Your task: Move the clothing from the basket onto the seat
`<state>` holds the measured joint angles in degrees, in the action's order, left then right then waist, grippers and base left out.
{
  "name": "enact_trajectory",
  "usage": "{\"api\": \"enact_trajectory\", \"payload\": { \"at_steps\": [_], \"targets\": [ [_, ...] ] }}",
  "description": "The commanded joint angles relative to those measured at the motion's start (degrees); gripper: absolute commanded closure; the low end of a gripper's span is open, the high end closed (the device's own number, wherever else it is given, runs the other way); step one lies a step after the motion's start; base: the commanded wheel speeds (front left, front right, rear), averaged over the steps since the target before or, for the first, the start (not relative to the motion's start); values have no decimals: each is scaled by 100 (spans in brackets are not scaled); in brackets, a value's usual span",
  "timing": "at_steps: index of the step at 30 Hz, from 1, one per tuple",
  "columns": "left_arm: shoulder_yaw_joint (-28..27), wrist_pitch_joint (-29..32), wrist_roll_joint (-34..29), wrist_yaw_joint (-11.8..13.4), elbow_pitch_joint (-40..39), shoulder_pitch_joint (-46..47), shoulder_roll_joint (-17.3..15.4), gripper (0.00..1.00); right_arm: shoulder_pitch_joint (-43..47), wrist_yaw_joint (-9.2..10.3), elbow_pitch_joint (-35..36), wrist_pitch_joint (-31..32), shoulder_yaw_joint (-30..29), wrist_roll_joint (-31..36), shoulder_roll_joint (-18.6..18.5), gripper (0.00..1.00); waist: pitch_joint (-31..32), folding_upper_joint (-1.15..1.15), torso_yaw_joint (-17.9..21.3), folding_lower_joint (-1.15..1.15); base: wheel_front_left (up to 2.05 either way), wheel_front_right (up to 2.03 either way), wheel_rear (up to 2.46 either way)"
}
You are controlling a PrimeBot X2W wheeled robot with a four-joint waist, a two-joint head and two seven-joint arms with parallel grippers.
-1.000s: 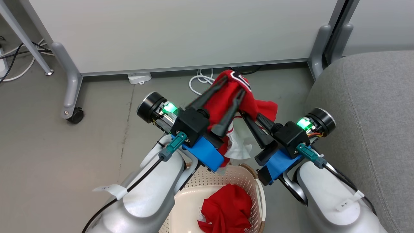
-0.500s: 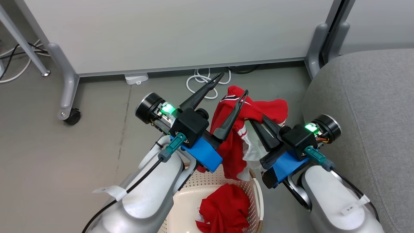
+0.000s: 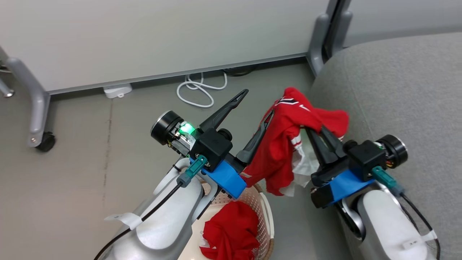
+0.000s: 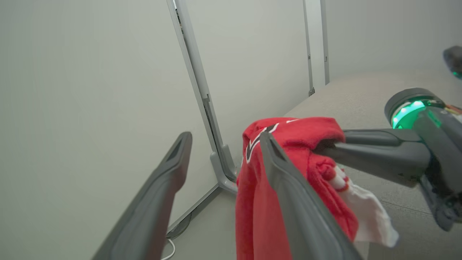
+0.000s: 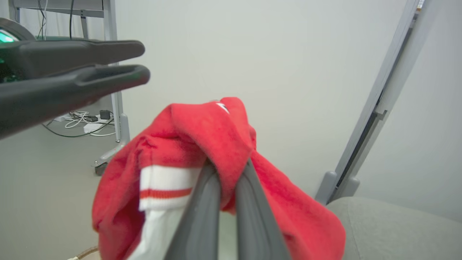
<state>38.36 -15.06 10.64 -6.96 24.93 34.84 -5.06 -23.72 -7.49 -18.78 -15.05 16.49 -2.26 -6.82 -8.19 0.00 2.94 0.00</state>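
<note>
Your right gripper pinches a bunched fold of red clothing, seemingly soft, light and floppy; your left gripper stands wide open alongside.

The basket is mostly hidden behind the left forearm and cut off at the near edge. The tips of the right gripper are buried in the hanging clothing, whose white lettering is too small to read.

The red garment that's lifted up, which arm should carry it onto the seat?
Right. The right gripper is shut on the red garment and sits next to the seat. The left gripper stands open, gripping nothing, on the side away from the seat.
</note>
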Motion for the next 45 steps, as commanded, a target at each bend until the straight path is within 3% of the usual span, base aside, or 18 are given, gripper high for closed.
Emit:
{"api": "enact_trajectory", "payload": {
  "at_steps": [1, 18, 30, 37, 45],
  "targets": [
    [14, -17, -22, -15, -11, -24, -36, 0, 118, -1, 117, -21, -181, 35, 37, 100, -102, 0, 228, 0, 0, 0, 0],
    [314, -17, -25, -55, 76, 111, -68, 0, 731, -2, 698, -21, -1290, 187, 238, 100, -383, 0, 1187, 0, 0, 0, 0],
    [464, -17, 16, -59, 127, 202, -110, 0, 940, -2, 897, -21, -1650, 142, 346, 100, -482, 0, 1496, 0, 0, 0, 0],
    [516, -17, 1, -62, 108, 271, -126, 0, 346, -1, 1100, -21, -1889, 138, 295, 100, -652, 0, 1493, 0, 0, 0, 0],
    [624, -17, -53, -46, 93, 522, -146, 0, -970, -1, 1113, -20, -2489, 55, -216, 100, -1225, 0, 1308, 0, 0, 0, 0]
  ]
}}
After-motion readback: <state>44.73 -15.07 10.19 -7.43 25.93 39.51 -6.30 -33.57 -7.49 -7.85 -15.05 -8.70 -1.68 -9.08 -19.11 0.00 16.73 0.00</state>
